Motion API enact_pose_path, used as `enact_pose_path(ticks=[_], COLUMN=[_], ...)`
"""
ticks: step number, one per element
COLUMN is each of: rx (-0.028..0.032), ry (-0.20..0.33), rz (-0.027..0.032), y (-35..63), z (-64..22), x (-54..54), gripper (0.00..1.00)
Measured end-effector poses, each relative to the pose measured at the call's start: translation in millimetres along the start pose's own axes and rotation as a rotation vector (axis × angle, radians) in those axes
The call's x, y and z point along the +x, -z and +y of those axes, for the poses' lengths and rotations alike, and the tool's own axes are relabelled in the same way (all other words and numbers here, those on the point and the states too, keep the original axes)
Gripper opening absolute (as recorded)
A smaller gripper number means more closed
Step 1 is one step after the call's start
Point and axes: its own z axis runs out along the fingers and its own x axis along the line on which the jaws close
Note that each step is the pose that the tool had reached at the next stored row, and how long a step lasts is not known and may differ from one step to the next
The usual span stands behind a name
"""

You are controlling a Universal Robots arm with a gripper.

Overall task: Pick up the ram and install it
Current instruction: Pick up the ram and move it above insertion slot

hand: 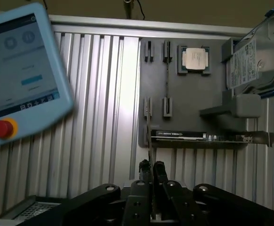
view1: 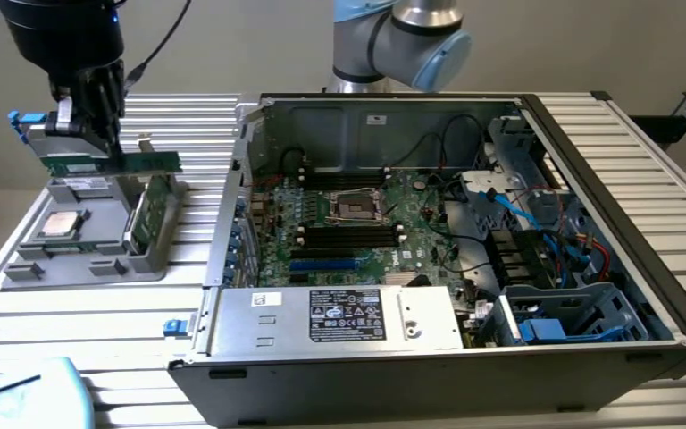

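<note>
The ram (view1: 143,164) is a thin green stick, held level just above the grey parts holder (view1: 81,264) at the exterior view's left. My gripper (view1: 103,143) is shut on it from above. In the wrist view the ram (hand: 150,141) appears edge-on as a thin dark line running out from between the two fingers (hand: 145,170), which are pressed onto it at the gripper (hand: 151,167). The open computer case (view1: 629,223) lies to the exterior view's right. Its motherboard has black memory slots (view1: 349,237) near the processor socket (view1: 355,208).
The holder (hand: 189,99) also carries a square silver processor (hand: 196,59), a green expansion card with a metal bracket (hand: 207,136) and a hard drive (hand: 257,56). A teach pendant (hand: 19,75) lies on the slatted table (hand: 104,117). The case's power supply (view1: 337,317) is at the front.
</note>
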Motion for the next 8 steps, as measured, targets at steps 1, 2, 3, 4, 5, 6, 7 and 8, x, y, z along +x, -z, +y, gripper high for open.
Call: enact_pose_path(ticks=[1,2,3,4,5,6,7,8], rx=[-0.0026,-0.0051,-0.0075,-0.01,-0.0122,-0.0142,-0.0162,-0.0179], ry=[0.0,0.0,0.0,0.0,0.0,0.0,0.0,0.0], rz=[-0.0002,-0.0003,-0.0004,-0.0005,-0.0007,-0.0007,-0.0009,-0.001], y=[1.6,3.3,5.0,6.7,8.5,10.3,12.2,14.0], z=[-3.2,-6.5,-9.8,-13.3,-16.6,-20.2,-23.8,-27.5], x=[0.2,0.4,0.6,0.8,0.9,1.1,1.4,1.6], gripper=[0.15,0.15,0.15,0.15,0.15,0.15,0.15,0.15])
